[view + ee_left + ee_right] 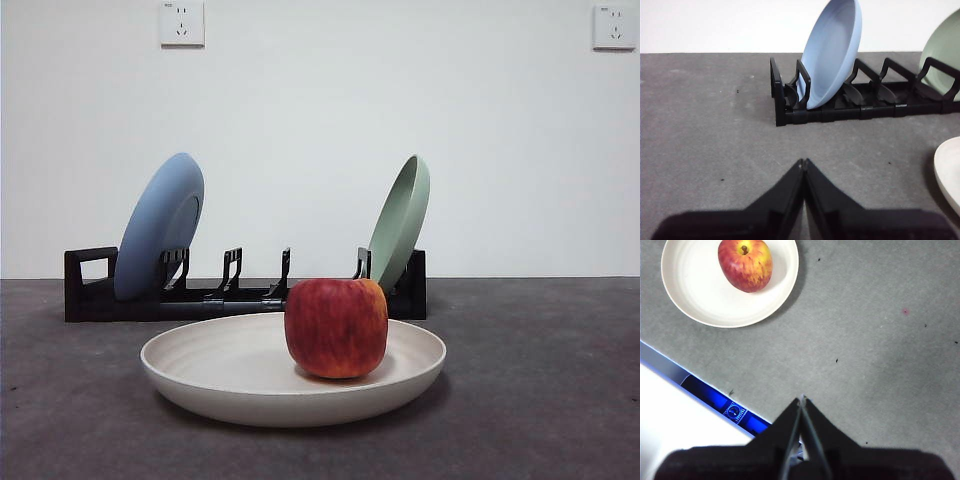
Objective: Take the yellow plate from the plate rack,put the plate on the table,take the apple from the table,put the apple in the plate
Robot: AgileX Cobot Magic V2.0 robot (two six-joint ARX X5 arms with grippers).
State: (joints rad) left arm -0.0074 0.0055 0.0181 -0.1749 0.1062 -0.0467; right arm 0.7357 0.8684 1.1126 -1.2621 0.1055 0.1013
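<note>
The yellow plate (230, 375) lies flat on the table (540, 390) in front of the plate rack (90, 290). The apple (336, 327) rests in the plate, right of its centre; from above the apple (745, 264) and the plate (695, 285) show in the right wrist view. My left gripper (803, 161) is shut and empty over bare table, short of the rack's handle end (782, 95), with the plate's edge (950, 172) to one side. My right gripper (801, 400) is shut and empty, high above the table's front edge, well away from the plate. Neither arm shows in the front view.
A blue plate (160, 225) leans in the rack's left end and a pale green plate (400, 220) in its right end, with vacant prongs between them. The table's front edge (670, 367) lies under the right gripper. A white wall with sockets stands behind.
</note>
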